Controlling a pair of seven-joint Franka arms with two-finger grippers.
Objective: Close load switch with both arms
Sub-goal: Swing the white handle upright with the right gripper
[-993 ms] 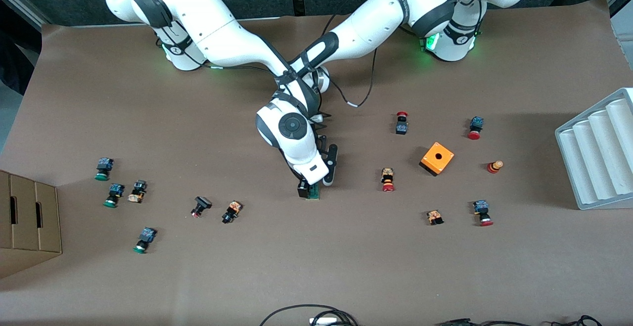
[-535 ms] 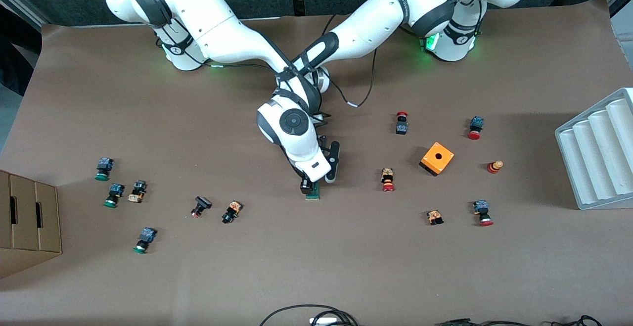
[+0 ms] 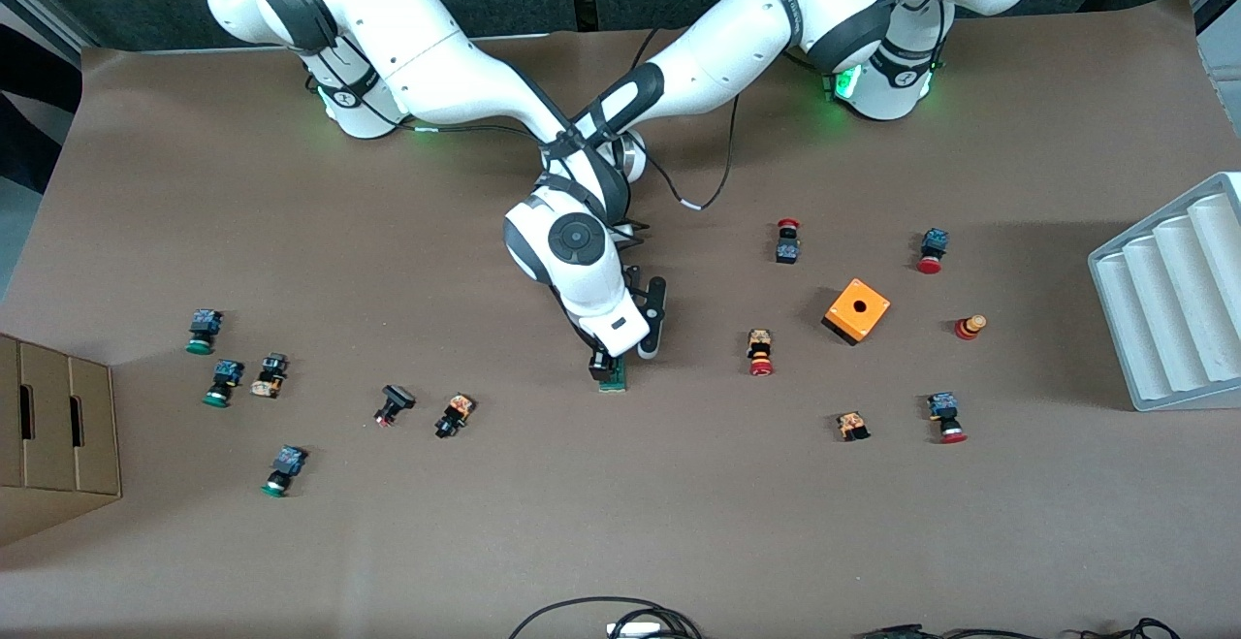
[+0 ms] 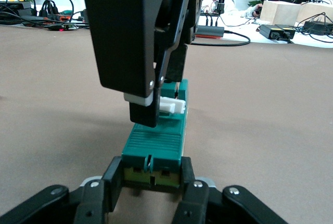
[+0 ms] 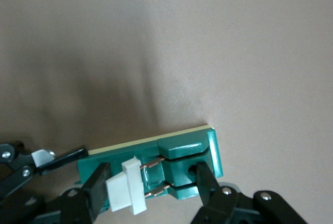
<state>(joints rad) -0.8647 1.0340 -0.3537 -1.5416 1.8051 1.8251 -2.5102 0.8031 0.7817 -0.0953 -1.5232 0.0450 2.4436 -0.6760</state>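
The dark-green load switch (image 3: 613, 379) lies at the table's middle, mostly under my crossed arms. In the left wrist view my left gripper (image 4: 151, 180) is shut on the end of the switch (image 4: 156, 140), one finger on each side. My right gripper (image 3: 608, 364) comes down from above. In the right wrist view it (image 5: 152, 183) spans the switch (image 5: 190, 148) lengthwise, one finger against the white lever (image 5: 125, 187) and the other on the green body. The lever (image 4: 170, 105) also shows under the right gripper's finger in the left wrist view. In the front view the right hand hides my left gripper.
An orange box with a hole (image 3: 857, 310) and several red-capped push-buttons sit toward the left arm's end. Green-capped buttons (image 3: 225, 379) lie toward the right arm's end. A white ribbed tray (image 3: 1173, 300) and a cardboard box (image 3: 48, 426) stand at the table's ends.
My right hand shifted slightly toward the left arm's end a second ago. Since half a second ago nothing has visibly moved.
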